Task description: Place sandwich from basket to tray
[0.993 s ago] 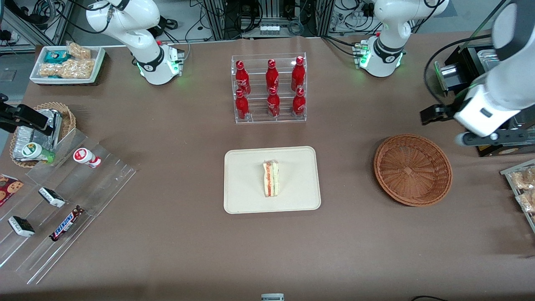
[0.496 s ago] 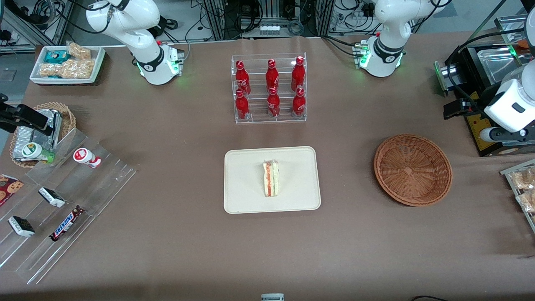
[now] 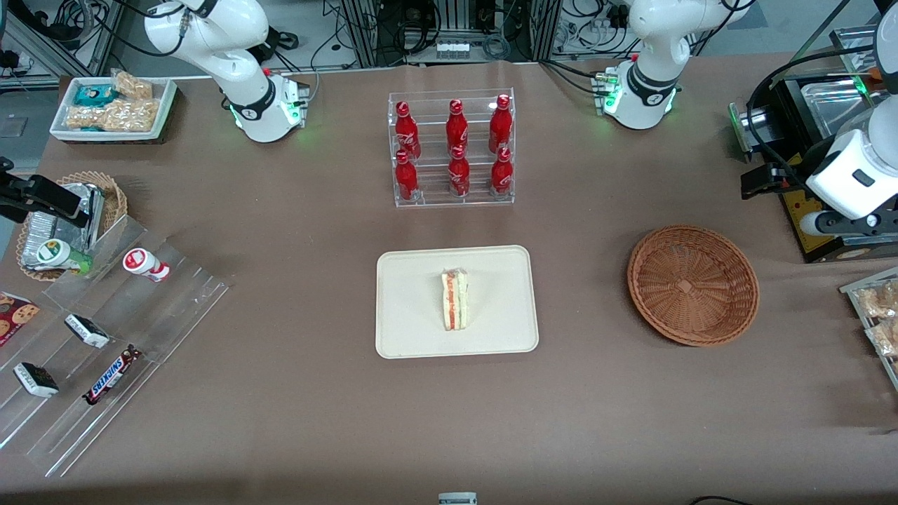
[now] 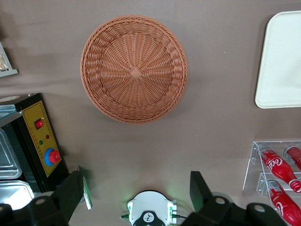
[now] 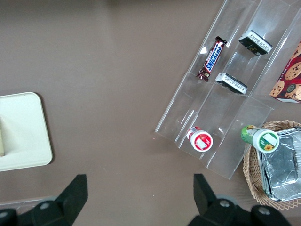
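Note:
The sandwich (image 3: 454, 300) lies on the cream tray (image 3: 414, 333) in the middle of the table, with nothing holding it. The reddish-brown wicker basket (image 3: 693, 284) stands empty, toward the working arm's end of the table from the tray. My left gripper (image 3: 763, 181) hangs high above the table, farther from the front camera than the basket, near a black box. In the left wrist view the gripper (image 4: 136, 190) is open wide and empty, with the basket (image 4: 134, 68) and a part of the tray (image 4: 282, 61) below it.
A clear rack of red bottles (image 3: 452, 149) stands farther from the front camera than the tray. A black control box (image 3: 821, 231) and a tray of snack packs (image 3: 877, 315) lie at the working arm's end. Clear shelves with snacks (image 3: 105, 344) lie at the parked arm's end.
My left gripper has drawn back from above the basket toward the working arm's end of the table, then nearly stopped. The sandwich, tray and basket have not moved.

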You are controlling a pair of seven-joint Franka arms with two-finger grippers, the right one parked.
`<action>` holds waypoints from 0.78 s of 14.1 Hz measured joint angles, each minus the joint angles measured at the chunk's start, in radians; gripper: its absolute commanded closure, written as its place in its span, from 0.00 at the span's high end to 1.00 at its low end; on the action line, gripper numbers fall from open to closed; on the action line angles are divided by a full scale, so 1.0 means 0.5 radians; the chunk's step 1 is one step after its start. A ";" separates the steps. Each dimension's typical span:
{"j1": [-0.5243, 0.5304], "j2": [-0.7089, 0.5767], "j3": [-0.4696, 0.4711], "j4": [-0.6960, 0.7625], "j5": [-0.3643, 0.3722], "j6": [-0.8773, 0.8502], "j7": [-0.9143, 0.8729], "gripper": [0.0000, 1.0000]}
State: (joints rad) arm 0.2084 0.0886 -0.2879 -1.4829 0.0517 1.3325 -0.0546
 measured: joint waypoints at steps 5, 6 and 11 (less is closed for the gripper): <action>0.000 0.000 0.009 0.000 0.013 0.001 0.000 1.00; 0.001 0.000 0.013 0.001 0.015 0.001 0.000 1.00; -0.218 -0.011 0.304 0.005 0.013 0.001 0.007 1.00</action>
State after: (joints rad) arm 0.0996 0.0829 -0.1357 -1.4805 0.0580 1.3332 -0.0513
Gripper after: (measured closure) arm 0.000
